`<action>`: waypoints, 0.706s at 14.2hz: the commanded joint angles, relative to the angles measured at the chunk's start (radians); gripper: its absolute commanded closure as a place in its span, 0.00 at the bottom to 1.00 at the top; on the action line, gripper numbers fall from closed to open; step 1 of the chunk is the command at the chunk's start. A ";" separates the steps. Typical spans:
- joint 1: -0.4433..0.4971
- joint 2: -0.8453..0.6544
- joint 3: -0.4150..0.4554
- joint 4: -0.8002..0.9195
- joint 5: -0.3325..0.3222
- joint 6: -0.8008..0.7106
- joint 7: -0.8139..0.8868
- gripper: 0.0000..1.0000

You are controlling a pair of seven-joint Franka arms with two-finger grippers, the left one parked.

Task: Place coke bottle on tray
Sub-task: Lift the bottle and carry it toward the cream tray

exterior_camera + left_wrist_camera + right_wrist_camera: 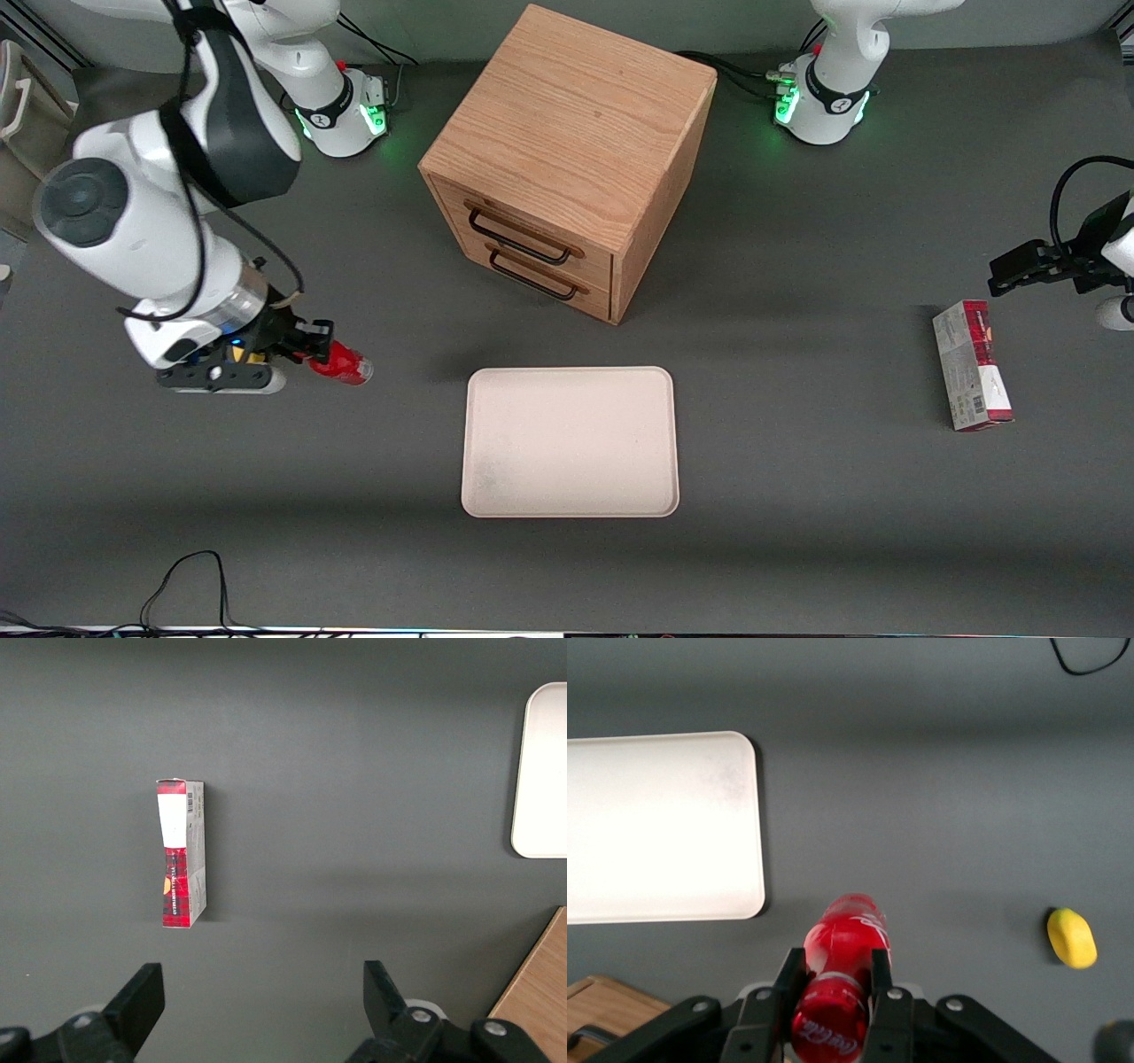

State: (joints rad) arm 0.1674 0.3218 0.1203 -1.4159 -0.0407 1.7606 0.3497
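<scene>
The gripper (306, 352) pinches the coke bottle (341, 363) near its cap end, one finger (786, 985) pressed on each side of the neck, as the right wrist view shows. The bottle is carried roughly upright: its long axis runs from the gripper down toward the bench, with the clear base lowest and the cap back between the fingers. It is held well above the bench (797, 549), clear of the surface.

The tray lies flat and bare, apart from the bottle and toward the parked arm's end of the bench from it, with a strip of open bench between the bottle's base and the tray's nearest short rim. So the coming move is likely a sideways carry across the bottle's own axis, then a lowering onto the tray.

The wooden drawer cabinet (567, 159) stands farther from the front camera than the tray and off the straight path. A lemon (1071, 938) lies on the bench away from the tray, and a red-and-grey carton (972, 364) lies well toward the parked arm's end. Nothing stands in the way.
</scene>
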 commanded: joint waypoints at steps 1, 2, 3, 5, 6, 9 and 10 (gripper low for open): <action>0.001 0.170 0.044 0.288 -0.024 -0.110 0.084 1.00; 0.001 0.201 0.051 0.337 -0.024 -0.110 0.103 1.00; 0.000 0.235 0.071 0.388 -0.024 -0.110 0.106 1.00; 0.000 0.307 0.094 0.455 -0.050 -0.095 0.109 1.00; 0.000 0.338 0.129 0.474 -0.074 -0.063 0.130 1.00; 0.012 0.452 0.249 0.477 -0.274 0.110 0.292 1.00; 0.020 0.491 0.280 0.482 -0.331 0.155 0.329 1.00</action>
State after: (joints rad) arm 0.1682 0.7027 0.3336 -1.0183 -0.2566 1.8542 0.5810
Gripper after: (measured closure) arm 0.661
